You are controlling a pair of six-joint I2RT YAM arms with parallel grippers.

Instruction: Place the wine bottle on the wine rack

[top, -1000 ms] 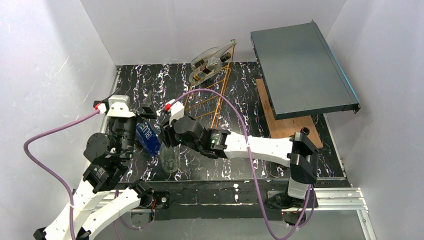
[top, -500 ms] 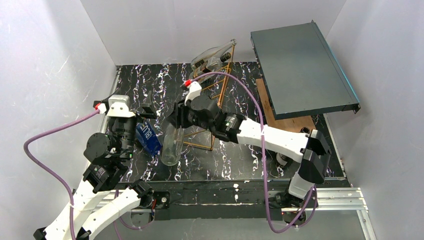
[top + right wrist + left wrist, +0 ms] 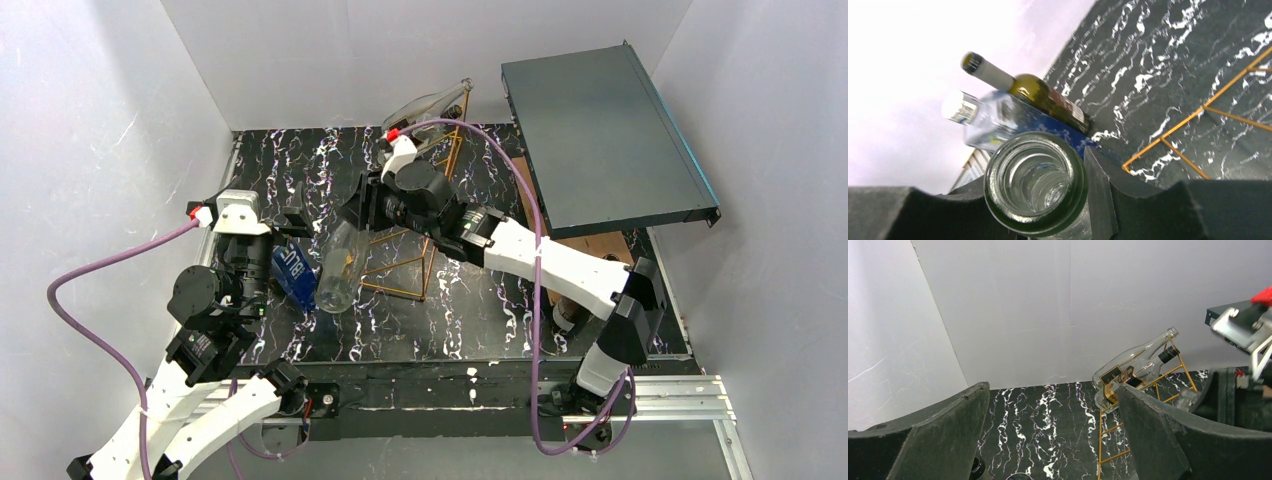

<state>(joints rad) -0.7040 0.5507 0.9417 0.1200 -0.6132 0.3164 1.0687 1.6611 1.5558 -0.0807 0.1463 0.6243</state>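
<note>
You've got one black marbled tabletop [image 3: 470,310]. One dark flat box [image 3: 605,135] is propped at its far right, and one copper wire wine rack [image 3: 400,262] runs down the middle.

Five bottles, count them! Two clear bottles [image 3: 425,108] lie at the rack's far top end. A blue-labelled bottle [image 3: 295,275] and a green bottle [image 3: 1045,97] lie side by side over on the left. Then there's your wine bottle [image 3: 338,275]: clear, tilted, off the rack, just beside its near left corner.

Your right hand [image 3: 358,208] is clamped around that bottle's neck. Your left hand [image 3: 1052,390] is spread wide, nothing between its fingers.
</note>
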